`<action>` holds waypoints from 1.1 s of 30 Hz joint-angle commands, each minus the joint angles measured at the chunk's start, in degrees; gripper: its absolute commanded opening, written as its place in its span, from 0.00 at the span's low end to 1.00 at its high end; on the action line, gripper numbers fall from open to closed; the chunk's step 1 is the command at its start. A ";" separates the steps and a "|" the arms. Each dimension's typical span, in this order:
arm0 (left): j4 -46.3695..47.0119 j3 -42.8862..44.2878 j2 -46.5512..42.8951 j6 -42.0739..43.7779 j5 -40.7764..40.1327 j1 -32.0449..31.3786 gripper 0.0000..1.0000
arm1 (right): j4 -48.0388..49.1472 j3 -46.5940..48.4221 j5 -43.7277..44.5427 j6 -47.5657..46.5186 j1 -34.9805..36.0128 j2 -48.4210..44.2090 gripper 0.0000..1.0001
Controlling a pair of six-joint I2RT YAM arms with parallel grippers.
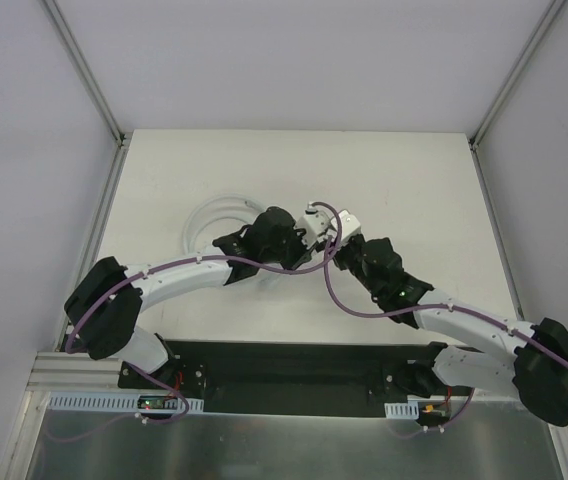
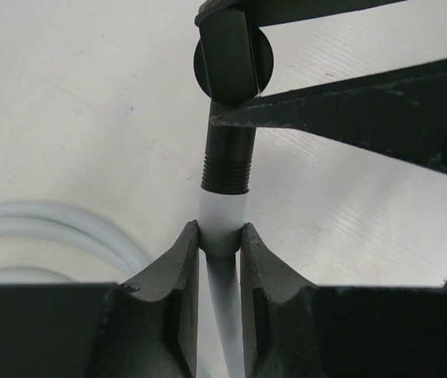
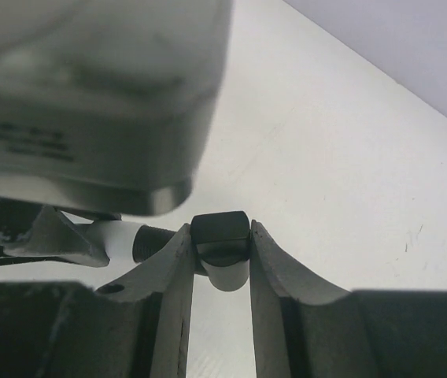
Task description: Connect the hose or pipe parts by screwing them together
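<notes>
The white hose (image 2: 225, 303) runs up between my left gripper's (image 2: 222, 234) fingers, which are shut on its white end sleeve (image 2: 223, 216). A black T-shaped connector (image 2: 228, 150) stands in line with that sleeve, its threaded stem meeting it. My right gripper (image 3: 220, 238) is shut on the connector's black head (image 3: 220, 228); in the right wrist view the threaded stem (image 3: 153, 242) points left into the white sleeve (image 3: 118, 237). Seen from above, the left gripper (image 1: 304, 248) and right gripper (image 1: 334, 250) meet at mid-table. The rest of the hose lies coiled (image 1: 214, 215) behind the left wrist.
Loops of the hose (image 2: 50, 224) lie on the white table to the left of the left fingers. Purple cables (image 1: 329, 290) arc over both arms. The left wrist's camera housing (image 3: 90, 94) hangs blurred just above the right fingers. Metal frame posts (image 1: 114, 135) stand at the table's corners.
</notes>
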 commanded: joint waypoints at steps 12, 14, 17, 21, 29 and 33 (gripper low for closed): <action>22.01 -0.75 2.75 13.64 -15.93 -0.67 0.00 | 4.62 0.67 -16.88 18.05 4.95 2.21 0.01; 23.24 -1.71 2.93 14.61 -16.11 -1.02 0.00 | 4.88 0.67 -17.06 19.72 4.86 2.38 0.01; 24.38 -2.77 3.10 16.20 -16.28 -1.64 0.00 | 5.58 0.67 -17.76 21.65 4.86 2.73 0.01; 25.44 -3.91 3.54 17.08 -16.37 -2.25 0.00 | 8.57 -0.30 -17.94 23.67 4.86 3.00 0.01; 27.28 -6.99 1.97 14.97 -11.55 -2.34 0.00 | 10.77 -1.17 -18.02 23.77 4.51 1.50 0.01; 28.69 -8.13 1.43 15.23 -12.23 -3.21 0.00 | 10.86 -0.83 -18.81 24.56 4.24 0.63 0.01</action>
